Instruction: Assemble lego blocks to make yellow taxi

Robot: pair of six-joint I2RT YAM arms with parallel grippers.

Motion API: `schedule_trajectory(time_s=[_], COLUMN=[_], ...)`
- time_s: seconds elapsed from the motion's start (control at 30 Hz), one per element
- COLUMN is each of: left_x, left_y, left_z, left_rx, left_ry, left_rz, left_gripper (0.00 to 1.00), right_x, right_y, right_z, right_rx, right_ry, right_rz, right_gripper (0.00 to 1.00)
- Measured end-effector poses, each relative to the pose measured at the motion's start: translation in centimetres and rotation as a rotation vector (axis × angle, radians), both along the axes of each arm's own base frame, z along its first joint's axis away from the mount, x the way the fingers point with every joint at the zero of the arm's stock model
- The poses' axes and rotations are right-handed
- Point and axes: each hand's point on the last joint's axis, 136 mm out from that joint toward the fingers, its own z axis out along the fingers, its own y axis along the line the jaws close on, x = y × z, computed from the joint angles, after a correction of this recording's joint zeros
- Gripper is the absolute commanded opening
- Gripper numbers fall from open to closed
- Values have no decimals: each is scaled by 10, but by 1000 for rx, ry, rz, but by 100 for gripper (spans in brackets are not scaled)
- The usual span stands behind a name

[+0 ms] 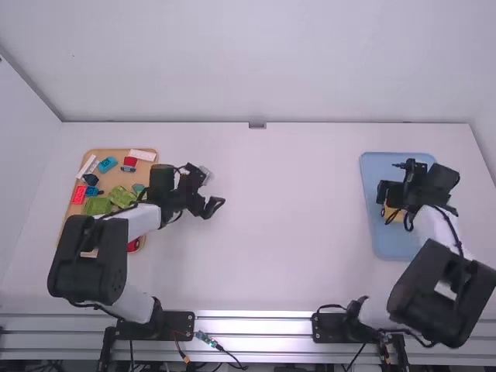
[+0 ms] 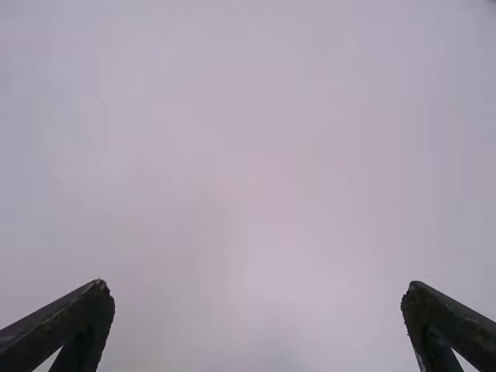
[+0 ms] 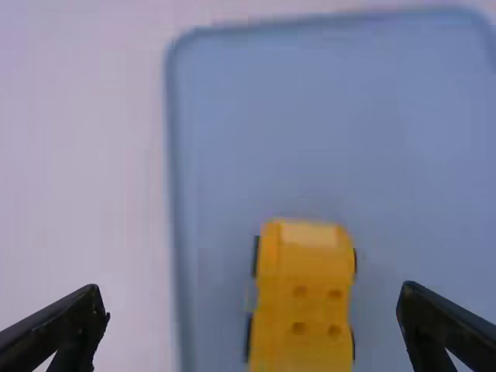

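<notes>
Evidently the surface is laid out by role: spare parts at the left end, build at the right, with working room between. The left arm holds its jaws out beside the parts, spread wide with nothing between them, and is moving. The right arm reaches over the build, its jaws also wide and empty, on either side of it — a pose that suits letting go or lining up a grip; I cannot tell which.

The blue tray holds the taxi, nearer its left edge in the high view, probably as a delivery spot. The tan tray keeps the loose stock together: green pieces, a red block, a white block and a small blue block. The taxi sits upright on dark wheels — apparently complete or nearly so.
</notes>
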Motion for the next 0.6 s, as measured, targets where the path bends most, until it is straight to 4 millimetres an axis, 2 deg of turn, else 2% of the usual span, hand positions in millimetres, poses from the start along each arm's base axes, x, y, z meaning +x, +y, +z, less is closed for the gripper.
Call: schedule_trajectory(time_s=[0.1,0.17,0.23,0.27,0.33,0.37,0.4,0.5,0.6], left_x=[-5,-8,-8,-8,-6,-6,-7,-8,-5], left_y=[15,23,31,32,40,42,46,54,63], left_z=[3,15,39,42,72,78,92,108,114], left_rx=[11,22,37,38,55,59,69,78,76], left_ry=[111,156,177,176,155,150,135,99,68], left_rz=[135,205,270,276,327,338,364,404,452], left_gripper=[99,99,99,99,99,99,99,96,93], right_x=[1,-1,-3,-3,-3,-4,-3,-1,5], right_y=[32,50,66,67,80,84,89,96,102], right_z=[26,33,34,34,34,34,34,35,41], right_rx=[13,13,9,7,-13,-20,-29,-40,-41], right_ry=[13,41,81,83,114,121,128,123,89], right_rz=[67,101,109,109,98,94,87,78,68], right_gripper=[99,99,99,99,99,99,99,96,93])
